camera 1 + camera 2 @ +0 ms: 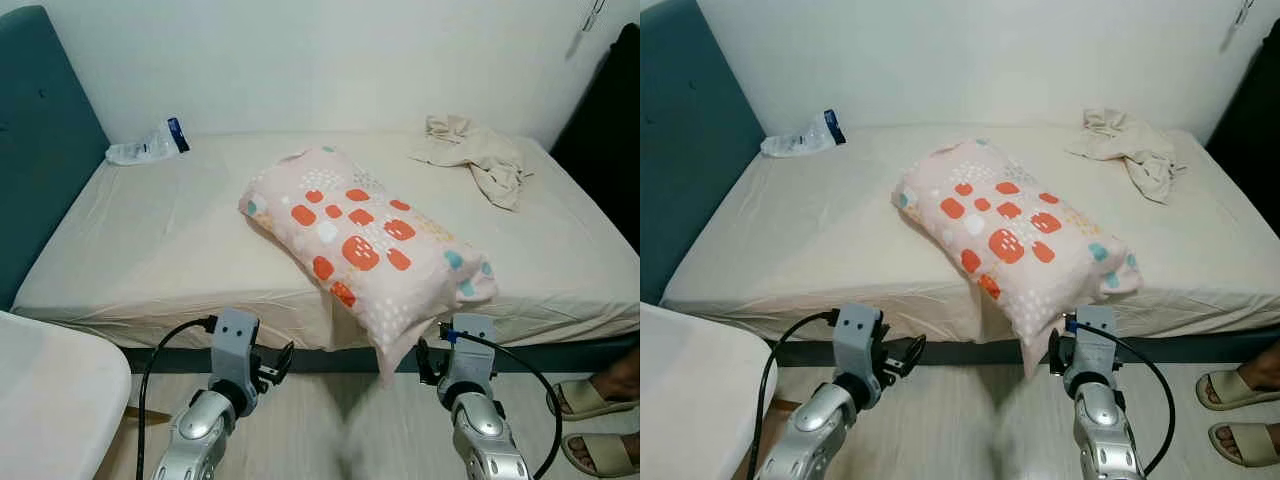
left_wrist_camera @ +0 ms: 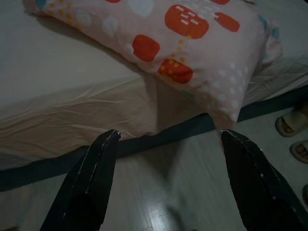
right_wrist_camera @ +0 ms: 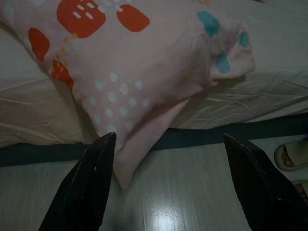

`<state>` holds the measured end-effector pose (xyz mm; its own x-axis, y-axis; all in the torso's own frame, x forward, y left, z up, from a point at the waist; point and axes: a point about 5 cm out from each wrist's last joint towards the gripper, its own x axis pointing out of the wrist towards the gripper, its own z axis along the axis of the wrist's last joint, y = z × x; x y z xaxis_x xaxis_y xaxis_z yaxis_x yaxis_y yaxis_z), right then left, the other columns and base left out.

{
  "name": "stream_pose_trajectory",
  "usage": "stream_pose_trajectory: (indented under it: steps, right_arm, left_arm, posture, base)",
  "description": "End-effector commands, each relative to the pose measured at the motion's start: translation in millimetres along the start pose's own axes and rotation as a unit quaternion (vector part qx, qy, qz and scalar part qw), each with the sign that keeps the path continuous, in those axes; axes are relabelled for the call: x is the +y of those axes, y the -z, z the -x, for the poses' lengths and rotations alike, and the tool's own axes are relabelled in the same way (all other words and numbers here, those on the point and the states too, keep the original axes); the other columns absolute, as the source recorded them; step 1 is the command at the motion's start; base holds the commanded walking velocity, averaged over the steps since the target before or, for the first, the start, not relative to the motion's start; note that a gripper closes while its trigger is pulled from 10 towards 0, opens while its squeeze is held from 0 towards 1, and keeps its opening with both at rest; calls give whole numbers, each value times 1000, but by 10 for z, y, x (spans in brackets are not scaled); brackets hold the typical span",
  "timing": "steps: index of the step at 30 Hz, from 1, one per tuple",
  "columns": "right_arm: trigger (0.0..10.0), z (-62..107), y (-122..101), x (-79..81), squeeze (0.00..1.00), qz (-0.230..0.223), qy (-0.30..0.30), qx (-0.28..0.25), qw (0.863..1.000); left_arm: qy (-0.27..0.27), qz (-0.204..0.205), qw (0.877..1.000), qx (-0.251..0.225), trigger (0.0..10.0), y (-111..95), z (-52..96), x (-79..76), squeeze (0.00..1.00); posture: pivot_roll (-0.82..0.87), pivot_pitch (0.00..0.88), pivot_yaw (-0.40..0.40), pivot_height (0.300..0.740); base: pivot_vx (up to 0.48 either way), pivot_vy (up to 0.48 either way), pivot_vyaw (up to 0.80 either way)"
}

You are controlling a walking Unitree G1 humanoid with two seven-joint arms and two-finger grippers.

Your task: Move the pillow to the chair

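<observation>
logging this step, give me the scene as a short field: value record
pillow: pink, orange-patterned pillow lying aslant on the bed, one corner hanging over the front edge
left gripper: low before the bed, jaws open, holding nothing
right gripper: just right of the hanging corner, jaws open, holding nothing
also on bed: crumpled cloth, plastic packet
floor: person's sandalled feet

Bed (image 1: pixel 180 240) in front of me, beige sheet. On it: pink patterned pillow (image 1: pixel 365 240) lying diagonal, one corner hanging over the near edge; crumpled beige cloth (image 1: pixel 475 150) at far right; clear plastic packet (image 1: pixel 148 145) at far left by the wall.
</observation>
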<state>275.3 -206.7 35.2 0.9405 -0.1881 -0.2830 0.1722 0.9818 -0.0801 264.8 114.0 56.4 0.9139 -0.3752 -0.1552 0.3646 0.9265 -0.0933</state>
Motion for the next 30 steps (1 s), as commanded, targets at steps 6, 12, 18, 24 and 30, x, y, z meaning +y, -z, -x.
stream_pose_trajectory:
  steps: [6,12,18,24,30]
  right_arm:
    - [10000,18,20,24,0,4,-2,-1,1000]
    - [10000,20,21,27,0,3,-2,0,1000]
    - [10000,18,22,26,0,2,-2,0,1000]
    - [10000,17,23,26,0,2,-1,0,1000]
    - [10000,16,26,24,0,3,1,0,1000]
  left_arm:
    - [-20,12,999,23,10000,94,32,58,0]
    - [-24,15,999,25,10000,99,31,70,0]
    - [-23,15,999,25,10000,96,29,67,0]
    - [-14,13,1000,21,10000,85,29,55,0]
    - [-13,14,1000,20,10000,87,28,51,0]
  posture:
    - [-35,130,46,740]
    - [-33,132,45,740]
    - [-33,131,46,740]
    - [-35,130,47,740]
    - [-35,128,47,740]
  base:
    - [0,-80,0]
    - [0,0,0]
    - [0,0,0]
    - [240,0,0]
    - [428,0,0]
